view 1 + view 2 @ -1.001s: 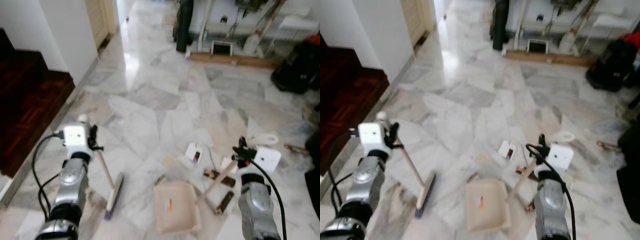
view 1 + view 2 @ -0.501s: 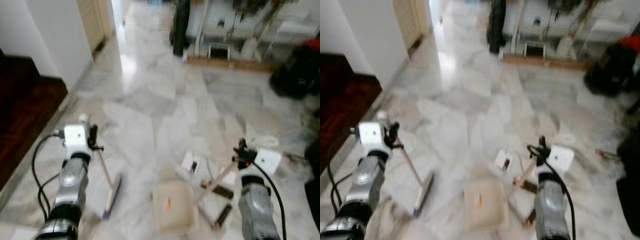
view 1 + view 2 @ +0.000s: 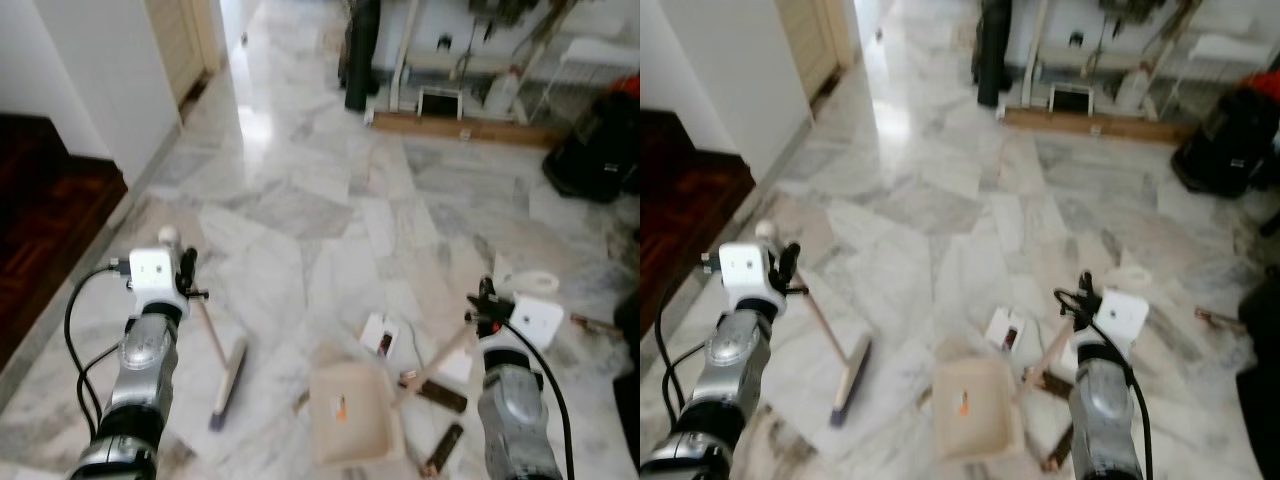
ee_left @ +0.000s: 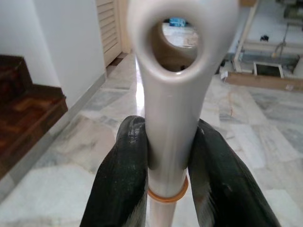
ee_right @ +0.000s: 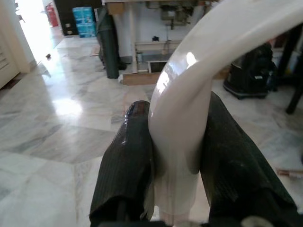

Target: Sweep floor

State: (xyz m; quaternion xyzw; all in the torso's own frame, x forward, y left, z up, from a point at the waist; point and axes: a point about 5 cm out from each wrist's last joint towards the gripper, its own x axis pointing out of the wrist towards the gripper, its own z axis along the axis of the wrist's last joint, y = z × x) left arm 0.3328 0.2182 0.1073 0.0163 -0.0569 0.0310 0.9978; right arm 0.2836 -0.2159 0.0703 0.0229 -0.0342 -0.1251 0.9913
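Observation:
My left gripper (image 3: 184,281) is shut on the top of a cream broom handle (image 4: 168,99), which slants down to the brush head (image 3: 228,384) resting on the marble floor. My right gripper (image 3: 486,306) is shut on the curved cream dustpan handle (image 5: 189,80). The cream dustpan (image 3: 356,414) lies flat on the floor between my arms, with a small orange mark inside. Litter lies just beyond and beside it: a small white box (image 3: 380,334) and two brown bars (image 3: 433,393), (image 3: 444,451).
A dark wooden step (image 3: 45,225) and a white wall (image 3: 100,70) stand at the left. At the back are a shelving frame (image 3: 465,60) and a black upright cylinder (image 3: 360,50). A black bag (image 3: 598,140) sits at the right. White paper (image 3: 528,284) lies near my right arm.
The whole picture has shifted and was blurred half a second ago, so the camera moved. Both grippers keep the same hold, and the brush head and dustpan stay on the floor.

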